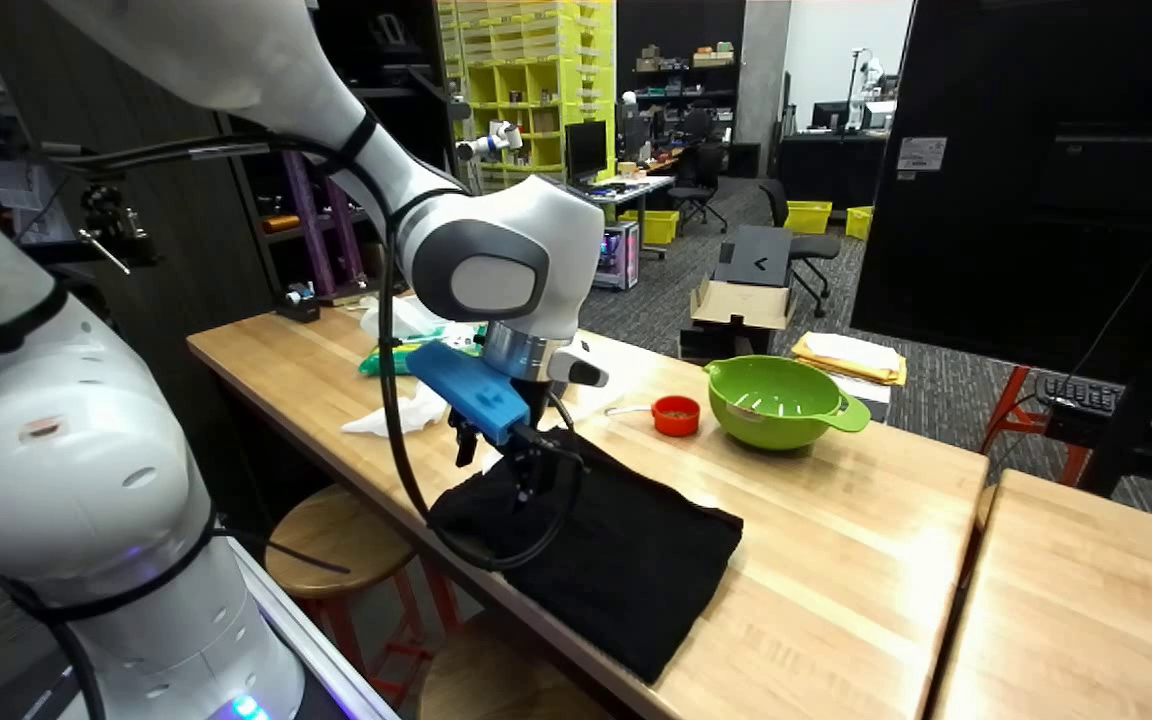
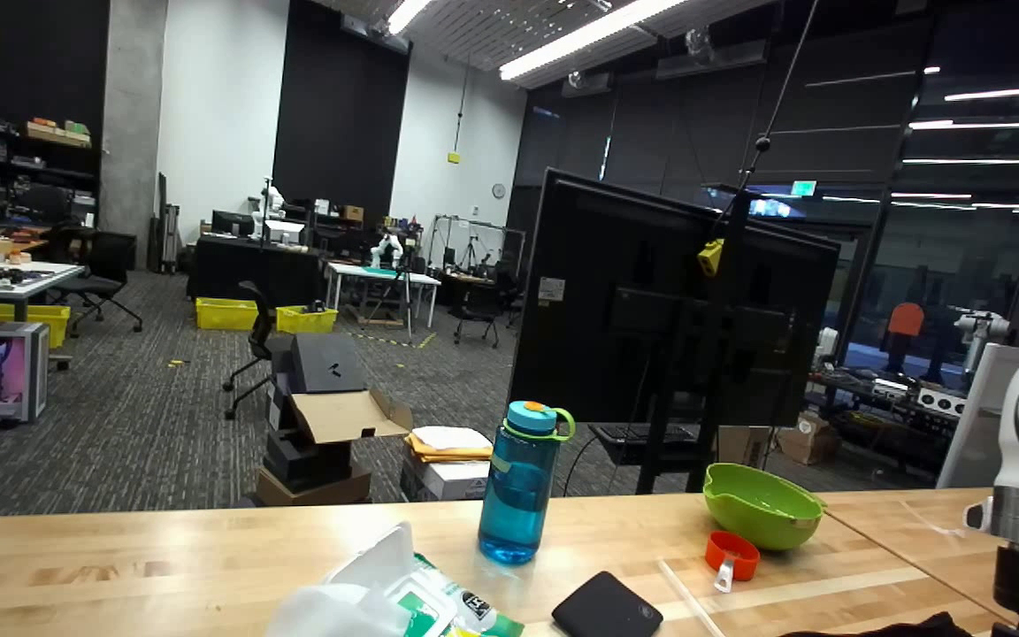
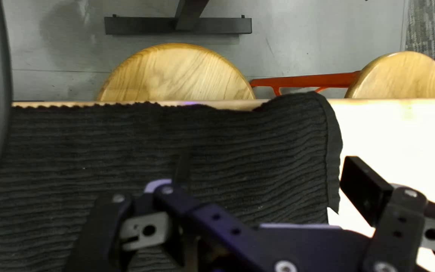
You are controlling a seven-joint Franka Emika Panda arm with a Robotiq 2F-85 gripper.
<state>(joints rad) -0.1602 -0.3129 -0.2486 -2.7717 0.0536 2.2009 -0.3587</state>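
Observation:
My gripper (image 3: pixel 270 175) stands open over a black ribbed cloth (image 3: pixel 157 139), with nothing held between its fingers. In the wrist view the right finger (image 3: pixel 366 190) is just past the cloth's hemmed edge, over the bright table; the opposite finger is over the cloth and blends into it. In an exterior view the gripper (image 1: pixel 498 472) hangs low over one end of the spread cloth (image 1: pixel 626 560); whether it touches cannot be told. A blue block (image 1: pixel 471 388) on the wrist covers part of it. Only a sliver of cloth (image 2: pixel 903 630) shows in an exterior view, with the fingers out of frame.
Farther along the wooden table (image 1: pixel 836 560) are a red measuring cup (image 1: pixel 676 415) and a green colander (image 1: pixel 781 400). A blue bottle (image 2: pixel 518 487), a black case (image 2: pixel 607 606) and a wipes pack (image 2: pixel 439 602) also stand there. Stools (image 3: pixel 176 75) are beside the table's edge.

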